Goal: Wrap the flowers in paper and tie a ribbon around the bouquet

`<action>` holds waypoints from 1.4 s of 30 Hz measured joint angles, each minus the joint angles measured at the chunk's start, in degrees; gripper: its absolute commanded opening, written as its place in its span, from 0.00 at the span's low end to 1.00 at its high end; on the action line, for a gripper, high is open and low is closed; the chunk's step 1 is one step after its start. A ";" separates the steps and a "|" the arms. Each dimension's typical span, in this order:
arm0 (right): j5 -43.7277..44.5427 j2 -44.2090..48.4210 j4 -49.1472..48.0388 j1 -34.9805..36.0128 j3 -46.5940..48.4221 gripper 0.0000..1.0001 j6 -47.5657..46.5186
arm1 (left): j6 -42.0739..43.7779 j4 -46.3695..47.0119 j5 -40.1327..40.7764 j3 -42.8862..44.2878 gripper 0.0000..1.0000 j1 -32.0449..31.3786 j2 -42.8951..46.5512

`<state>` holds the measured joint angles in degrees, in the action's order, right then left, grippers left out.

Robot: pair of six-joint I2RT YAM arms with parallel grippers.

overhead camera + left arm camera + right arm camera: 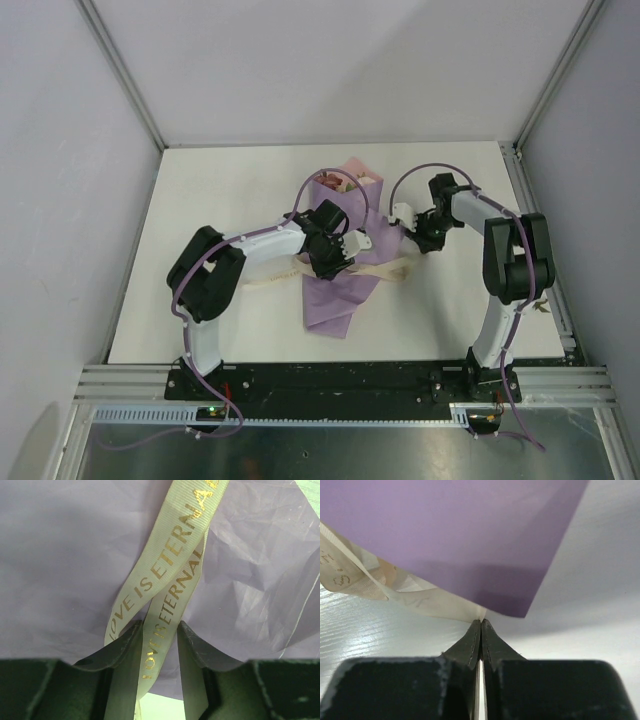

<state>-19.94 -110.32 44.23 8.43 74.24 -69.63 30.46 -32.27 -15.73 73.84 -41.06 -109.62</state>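
Note:
The bouquet (335,292), a lilac paper cone, lies along the middle of the table, and the flowers (333,181) show pink at its far end. The cream ribbon (385,270) crosses its waist. My left gripper (345,255) hovers over the waist. Its jaws (159,627) stand apart, and a gold-lettered ribbon (170,560) strand runs between them over the paper (65,555). To the right of the bouquet, my right gripper (412,243) is low to the table. In its wrist view the gripper (481,621) is shut, pinching the ribbon (420,602) end beneath the paper (470,530) edge.
The white table (230,190) is enclosed by grey walls and aluminium rails (125,75) at the back and sides. The ribbon's left tail (275,278) trails under my left arm. A purple cable (420,172) loops above the right wrist.

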 measured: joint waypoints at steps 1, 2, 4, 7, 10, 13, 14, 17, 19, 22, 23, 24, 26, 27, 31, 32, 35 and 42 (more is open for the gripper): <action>-0.13 0.00 0.11 -0.11 0.02 0.00 0.07 | 0.00 0.00 -0.02 0.00 0.39 0.00 0.00; -0.44 0.04 0.17 -0.31 0.02 0.00 0.07 | 0.02 0.00 -0.02 0.00 0.39 0.00 0.00; -1.05 0.15 0.42 -0.83 0.00 0.00 0.15 | 0.00 0.00 -0.07 0.00 0.40 0.04 0.00; -1.90 0.57 0.96 -2.12 -0.42 0.00 0.59 | 0.02 0.00 -0.11 0.00 0.40 0.09 0.02; -1.88 1.36 2.05 -4.00 -1.25 0.00 1.29 | 0.02 0.00 -0.15 0.00 0.40 0.09 0.02; -1.86 2.25 3.39 -6.01 -1.86 0.00 2.14 | 0.02 -0.02 -0.15 0.00 0.43 0.09 0.20; -1.90 2.73 3.96 -6.64 -1.99 0.00 2.34 | 0.02 -0.02 -0.15 0.00 0.45 0.11 0.35; -2.23 4.98 5.27 -7.96 -2.19 0.00 3.89 | 0.02 -0.02 -0.39 0.00 0.49 0.11 1.14; -2.60 6.69 5.33 -8.02 -2.19 0.00 5.31 | 0.02 -0.04 -0.55 -0.02 0.52 0.13 1.90; -2.80 9.03 4.87 -8.20 -2.19 0.00 8.04 | 0.20 -0.09 -0.55 -0.26 0.64 0.26 4.15; -2.78 9.31 4.50 -8.35 -2.16 0.00 8.87 | 0.55 -0.07 -0.55 -0.70 0.68 0.35 5.35; -2.62 9.35 4.11 -8.66 -2.16 0.00 9.90 | 0.96 -0.17 -0.55 -1.27 0.72 0.48 6.71; -1.90 9.31 3.28 -9.55 -2.19 0.00 11.89 | 1.79 -0.46 -0.59 -2.64 0.81 0.94 9.68; -1.57 9.31 2.91 -10.01 -2.16 0.00 12.85 | 2.32 -0.61 -0.66 -3.39 0.88 1.22 11.06; -0.09 9.31 1.01 -11.26 -2.16 0.00 16.63 | 4.42 -2.45 -1.46 -7.26 0.99 4.42 18.51; 0.28 9.31 0.55 -11.37 -2.16 0.00 17.62 | 4.66 -2.84 -1.64 -8.24 0.99 5.95 20.55; 1.01 9.31 -0.13 -11.41 -2.16 0.00 19.76 | 5.14 -3.65 -2.56 -11.43 1.00 12.50 27.63; 1.66 9.31 -0.42 -11.45 -2.16 0.00 22.03 | 13.00 -6.88 0.52 -17.44 1.00 32.44 34.40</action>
<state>-18.28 -101.01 43.81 -3.03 72.07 -47.59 43.46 -39.16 -15.20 56.40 -8.62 -75.22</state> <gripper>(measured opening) 0.010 0.995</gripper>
